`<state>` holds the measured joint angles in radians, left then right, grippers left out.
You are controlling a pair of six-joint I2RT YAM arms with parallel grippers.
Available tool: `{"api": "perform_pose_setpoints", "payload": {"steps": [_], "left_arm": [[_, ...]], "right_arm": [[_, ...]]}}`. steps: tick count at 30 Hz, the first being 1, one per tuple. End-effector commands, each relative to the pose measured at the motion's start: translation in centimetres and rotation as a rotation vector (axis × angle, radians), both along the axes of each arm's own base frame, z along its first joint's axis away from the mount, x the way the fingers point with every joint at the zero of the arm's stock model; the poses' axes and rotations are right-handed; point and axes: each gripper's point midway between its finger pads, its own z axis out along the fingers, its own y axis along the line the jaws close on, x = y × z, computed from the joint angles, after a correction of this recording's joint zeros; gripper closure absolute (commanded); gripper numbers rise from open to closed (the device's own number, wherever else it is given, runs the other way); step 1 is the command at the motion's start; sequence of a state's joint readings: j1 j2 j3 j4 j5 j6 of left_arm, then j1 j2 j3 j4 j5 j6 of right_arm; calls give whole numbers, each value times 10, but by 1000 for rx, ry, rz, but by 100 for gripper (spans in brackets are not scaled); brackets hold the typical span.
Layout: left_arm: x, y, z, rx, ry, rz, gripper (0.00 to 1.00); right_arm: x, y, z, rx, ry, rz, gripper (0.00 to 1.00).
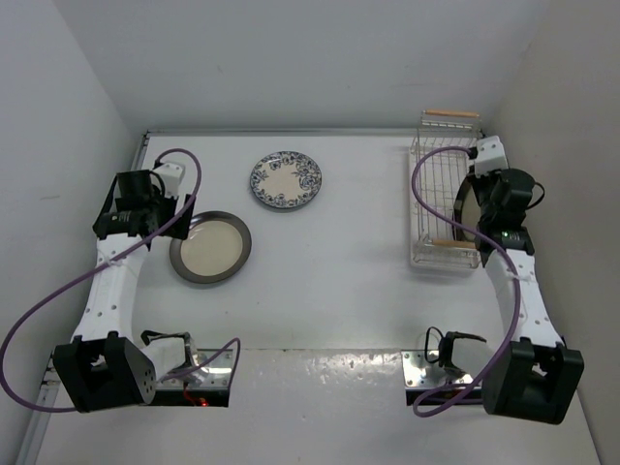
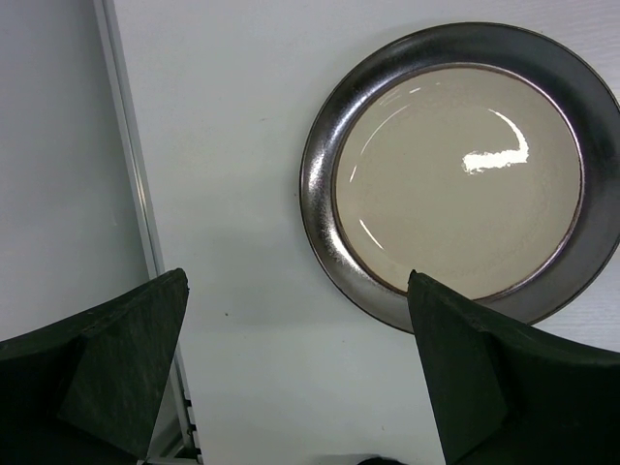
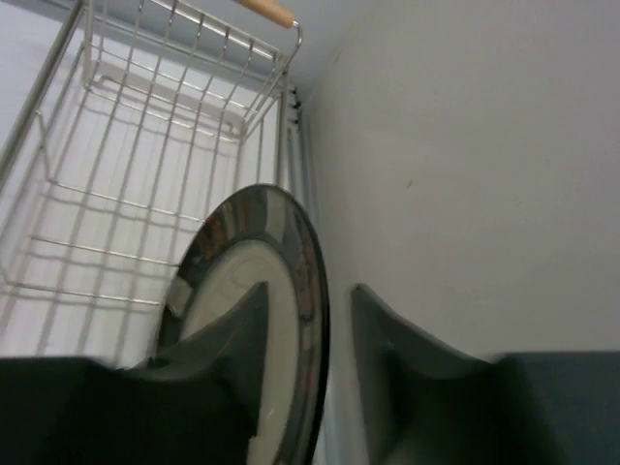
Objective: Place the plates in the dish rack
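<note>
The cream plate with the dark grey-brown rim (image 1: 210,247) lies flat on the table at the left; it fills the upper right of the left wrist view (image 2: 460,174). My left gripper (image 2: 295,281) is open and empty, just left of that plate, with its right finger over the plate's edge. The blue floral plate (image 1: 286,180) lies flat at the back centre. Another dark-rimmed plate (image 3: 232,252) stands on edge in the white wire dish rack (image 1: 441,194). My right gripper (image 3: 310,288) is open and straddles its rim, with a gap at the right finger.
The rack (image 3: 283,116) stands along the right wall, with wooden handles at its far end (image 1: 450,113) and near end (image 1: 455,242). A metal rail (image 2: 136,194) runs along the table's left edge, close to my left gripper. White walls enclose three sides.
</note>
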<state>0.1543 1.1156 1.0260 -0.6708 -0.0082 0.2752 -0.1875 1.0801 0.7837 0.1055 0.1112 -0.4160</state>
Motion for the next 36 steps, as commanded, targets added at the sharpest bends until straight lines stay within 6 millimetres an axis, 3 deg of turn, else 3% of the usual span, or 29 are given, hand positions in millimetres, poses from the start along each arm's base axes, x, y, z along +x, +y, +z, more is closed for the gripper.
{"api": "perform_pose_setpoints", "payload": {"steps": [1,4,6,7,11,13,17,20,21,22,24,26,27,29,32,33,34,35,36], "left_arm": [[8,-7,12,12,-41,-54,0],[7,-10,-3,-1,22,-83,0],[5,-10,-16,-26,71,-83,0],[5,-6,-32,-31,122,-79,0],[9,7,-69,-64,248,-53,0],[14,12,-80,-96,281,-42,0],[32,27,-101,-202,324,-19,0],[38,26,-124,-273,376,-27,7],[41,26,-128,-298,380,-31,8],[39,23,-146,-325,428,-32,10],[40,19,-156,-362,467,-54,18],[36,16,-177,-410,523,-65,24],[38,12,-180,-435,531,-84,28],[38,9,-188,-461,554,-98,38],[39,1,-197,-519,590,-130,63],[41,-1,-196,-534,591,-136,81],[41,-5,-197,-559,590,-145,91],[44,-4,-194,-558,588,-145,100],[45,-6,-193,-567,580,-162,100]], "right_arm": [[7,11,29,5,-120,57,55],[8,17,37,37,-135,80,21],[10,19,51,68,-163,80,16],[11,19,55,76,-171,78,13],[12,30,95,125,-246,107,10],[12,44,101,167,-244,136,10],[7,88,107,213,-216,288,9],[1,112,97,230,-169,354,9],[-1,131,89,227,-143,411,9],[-3,138,84,231,-124,433,9],[-7,162,73,229,-84,499,7],[-10,172,66,231,-62,527,7],[-13,187,60,241,-47,559,7],[-15,197,51,254,-28,582,7],[-20,231,30,300,22,659,7],[-23,237,22,323,42,667,7],[-22,243,10,329,77,673,7],[-27,261,4,336,102,716,7],[-30,269,-4,373,129,719,7]]}}
